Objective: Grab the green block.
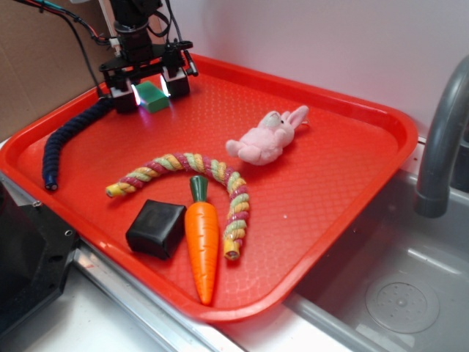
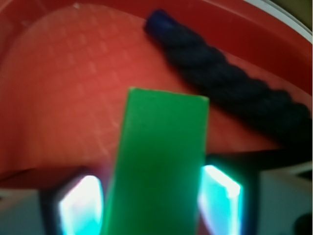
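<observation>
Exterior view, left to right: a dark rope lies along the tray's left edge, and the gripper stands at the far left corner, straddling the green block. Farther right lie a striped rope, black cube, carrot and pink bunny.

The step in hand looks like the grasp itself. The arm points straight down, low over the tray. In the wrist view the fingers sit just beside the block's long sides; whether they touch it I cannot tell. Next should come a firm squeeze, then a lift.
</observation>
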